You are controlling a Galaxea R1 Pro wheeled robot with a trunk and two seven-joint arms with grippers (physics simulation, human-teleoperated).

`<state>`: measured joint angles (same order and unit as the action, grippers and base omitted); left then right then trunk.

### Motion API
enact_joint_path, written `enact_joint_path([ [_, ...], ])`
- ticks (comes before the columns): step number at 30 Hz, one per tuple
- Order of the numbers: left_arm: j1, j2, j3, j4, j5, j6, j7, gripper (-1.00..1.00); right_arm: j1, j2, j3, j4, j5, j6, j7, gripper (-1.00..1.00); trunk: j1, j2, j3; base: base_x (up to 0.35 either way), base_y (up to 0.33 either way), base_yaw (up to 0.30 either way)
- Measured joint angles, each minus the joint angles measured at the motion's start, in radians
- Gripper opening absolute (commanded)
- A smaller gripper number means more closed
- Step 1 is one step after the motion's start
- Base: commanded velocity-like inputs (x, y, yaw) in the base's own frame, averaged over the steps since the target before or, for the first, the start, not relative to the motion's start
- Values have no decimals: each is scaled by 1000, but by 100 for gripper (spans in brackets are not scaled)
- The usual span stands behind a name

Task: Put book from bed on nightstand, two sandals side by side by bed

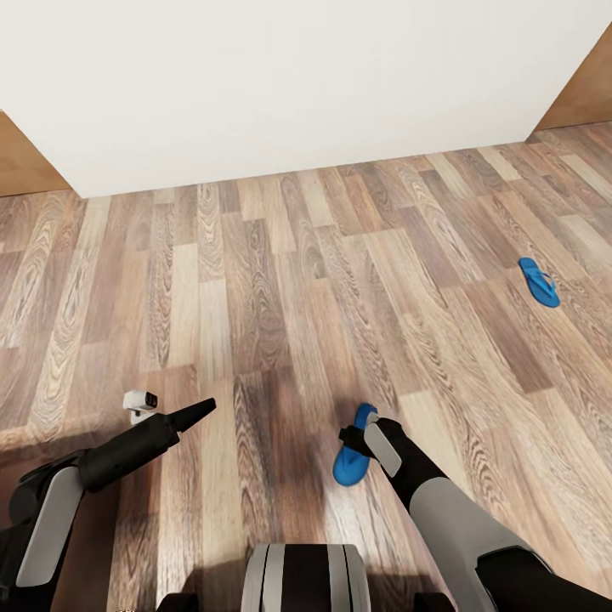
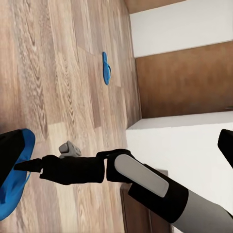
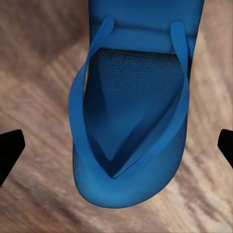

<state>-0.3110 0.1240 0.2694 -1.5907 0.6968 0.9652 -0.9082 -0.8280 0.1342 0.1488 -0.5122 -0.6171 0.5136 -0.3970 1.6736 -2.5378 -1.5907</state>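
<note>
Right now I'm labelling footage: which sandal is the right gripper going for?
Start at the white bed across the plank floor. The sandal lies close to the robot, under the right gripper. The other sandal lies far off, alone.

even, bright render light; soft shadows darken the floor (image 1: 280, 442) near the arms; the right wrist view is blurred.

1. Two blue sandals on the wood-plank floor (image 1: 255, 280): the near sandal (image 1: 353, 457) lies under the right gripper (image 1: 355, 438), and the far sandal (image 1: 539, 281) lies well apart from it, toward the floor's right edge.
2. Two arms, each with one gripper; the left gripper (image 1: 200, 410) points forward.
3. One small white device (image 1: 139, 402) on the floor.
</note>
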Motion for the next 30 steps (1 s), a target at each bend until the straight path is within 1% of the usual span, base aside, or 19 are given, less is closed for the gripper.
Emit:
enact_joint_path([
  [1, 0, 0, 0, 0, 0, 0, 0, 100, 0, 0, 0, 0, 0, 0, 0, 100, 0, 0, -4, 0, 0, 0],
  [15, 0, -1, 0, 0, 1, 0, 0, 100, 0, 0, 0, 0, 0, 0, 0, 100, 0, 0, -4, 0, 0, 0],
  [19, 0, -1, 0, 0, 0, 0, 0, 100, 0, 0, 0, 0, 0, 0, 0, 100, 2, -1, -19, 0, 0, 0],
  [30, 0, -1, 0, 0, 1, 0, 0, 100, 0, 0, 0, 0, 0, 0, 0, 100, 2, -1, -19, 0, 0, 0],
])
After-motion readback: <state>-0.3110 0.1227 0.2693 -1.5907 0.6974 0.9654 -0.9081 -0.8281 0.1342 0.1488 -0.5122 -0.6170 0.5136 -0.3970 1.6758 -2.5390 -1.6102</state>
